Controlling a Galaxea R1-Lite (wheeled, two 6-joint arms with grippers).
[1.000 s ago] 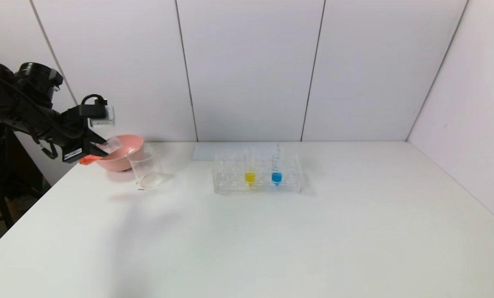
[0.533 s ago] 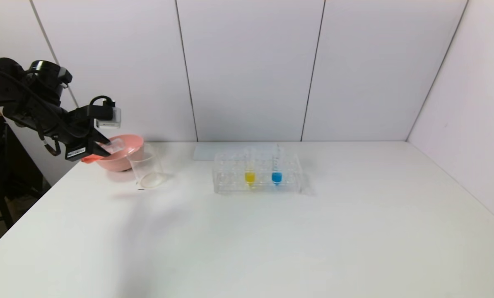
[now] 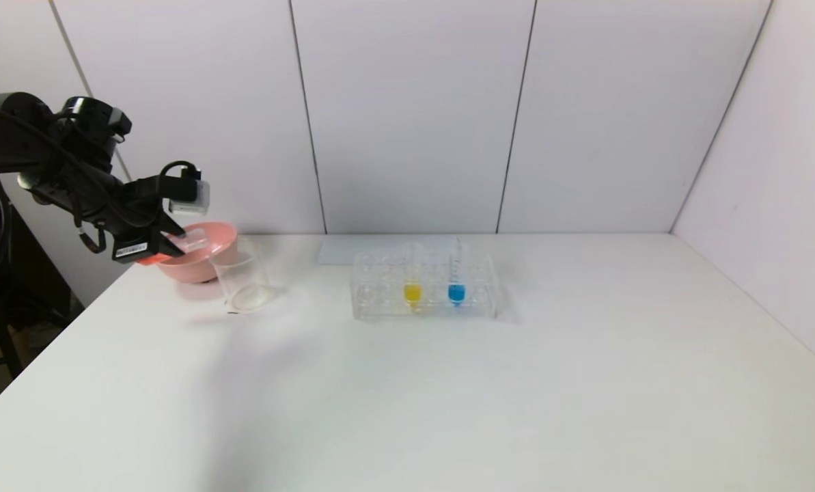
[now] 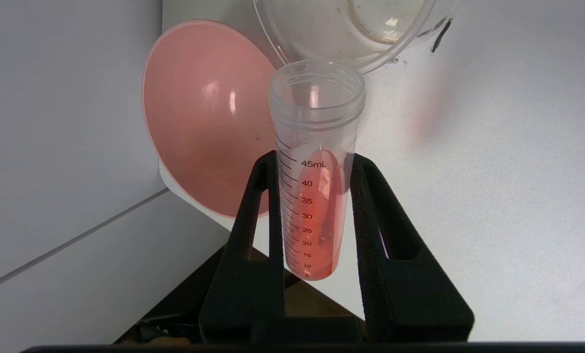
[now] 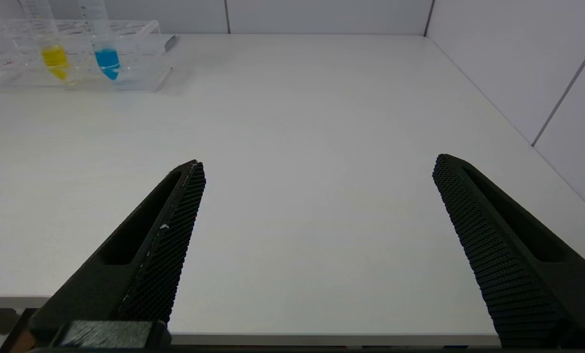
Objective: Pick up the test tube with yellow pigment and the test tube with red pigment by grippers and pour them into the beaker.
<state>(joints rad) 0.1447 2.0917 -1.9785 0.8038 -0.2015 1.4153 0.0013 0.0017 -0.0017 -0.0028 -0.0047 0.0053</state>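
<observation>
My left gripper [image 4: 314,164] is pinching the red tube [image 4: 314,196] across its middle, tipped nearly flat, its open mouth pointing toward the beaker [image 3: 242,279] just beside the pink bowl [image 3: 199,263] at the table's [image 3: 448,383] far left. I see the yellow tube [image 3: 412,287] upright in the clear rack [image 3: 424,295], next to a blue tube [image 3: 456,287]. My right gripper [image 5: 317,235] hovers over bare table, fingers spread wide.

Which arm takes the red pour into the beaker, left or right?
Left. The left gripper is shut on the test tube with red pigment, tilted, its mouth almost at the beaker. The right gripper is open and empty, low at the table's near edge, far from the beaker.
</observation>
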